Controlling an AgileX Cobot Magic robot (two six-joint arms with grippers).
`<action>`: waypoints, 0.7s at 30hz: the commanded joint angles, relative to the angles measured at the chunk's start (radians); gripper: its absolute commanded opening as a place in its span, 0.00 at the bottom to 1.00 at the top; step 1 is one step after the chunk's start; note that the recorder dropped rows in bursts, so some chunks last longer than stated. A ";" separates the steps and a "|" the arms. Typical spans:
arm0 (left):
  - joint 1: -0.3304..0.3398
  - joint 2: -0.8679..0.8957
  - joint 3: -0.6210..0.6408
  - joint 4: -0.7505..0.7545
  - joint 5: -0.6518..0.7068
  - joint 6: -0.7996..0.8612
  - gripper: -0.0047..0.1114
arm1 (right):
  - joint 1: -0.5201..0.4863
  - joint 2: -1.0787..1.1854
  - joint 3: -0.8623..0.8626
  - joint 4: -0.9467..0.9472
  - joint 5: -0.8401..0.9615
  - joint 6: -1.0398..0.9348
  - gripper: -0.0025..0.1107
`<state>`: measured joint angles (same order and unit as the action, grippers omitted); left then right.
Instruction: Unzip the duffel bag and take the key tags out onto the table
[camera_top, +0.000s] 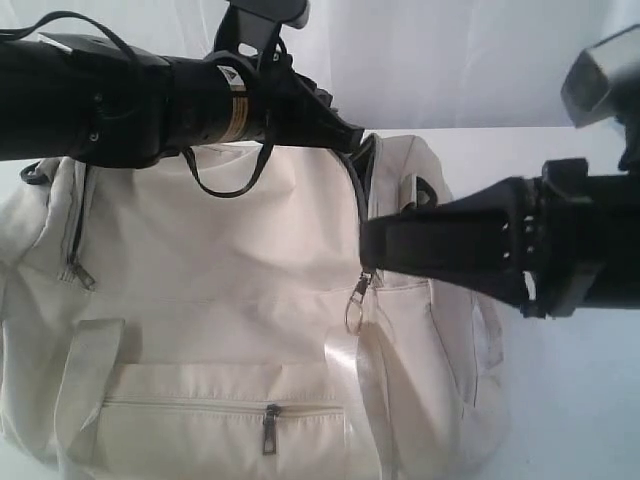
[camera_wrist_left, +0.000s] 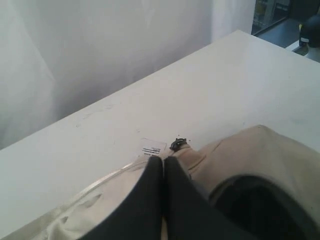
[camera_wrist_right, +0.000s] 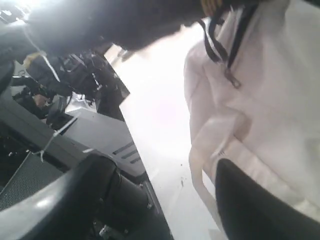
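The cream duffel bag (camera_top: 230, 250) lies on the white table (camera_top: 570, 400) and fills the near left. No key tags show in any view. My left gripper (camera_top: 345, 135) sits at the bag's far top end, fingers pressed together (camera_wrist_left: 163, 161) over the fabric; whether they pinch anything is hidden. A dark gap (camera_wrist_left: 260, 205) in the bag shows beside them. My right gripper (camera_top: 368, 245) reaches in from the right to the bag's top, just above a metal zipper pull with a ring (camera_top: 357, 297). In the right wrist view its fingers (camera_wrist_right: 260, 205) stand wide apart beside the bag (camera_wrist_right: 280, 100).
A white paper label (camera_wrist_left: 152, 148) and a black D-ring (camera_wrist_left: 178, 144) lie at the bag's end. A front pocket zipper pull (camera_top: 269, 428) and a side pull (camera_top: 78, 272) hang shut. White curtain (camera_wrist_left: 75, 50) backs the table; dark equipment (camera_wrist_right: 75, 85) stands past its edge.
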<state>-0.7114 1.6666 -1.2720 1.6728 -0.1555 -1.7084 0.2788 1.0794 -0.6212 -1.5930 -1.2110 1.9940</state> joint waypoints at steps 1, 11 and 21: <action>0.002 -0.016 -0.007 0.011 -0.002 0.000 0.04 | 0.000 -0.041 -0.045 0.021 0.048 -0.123 0.61; 0.002 -0.016 -0.007 0.011 -0.126 0.000 0.04 | 0.003 0.039 -0.047 0.047 0.436 -0.670 0.61; 0.002 -0.096 -0.007 0.011 -0.186 -0.006 0.04 | 0.123 0.339 -0.156 0.411 0.470 -1.058 0.61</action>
<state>-0.7114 1.5880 -1.2737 1.6728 -0.3087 -1.7084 0.3694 1.3730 -0.7326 -1.2353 -0.7364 0.9890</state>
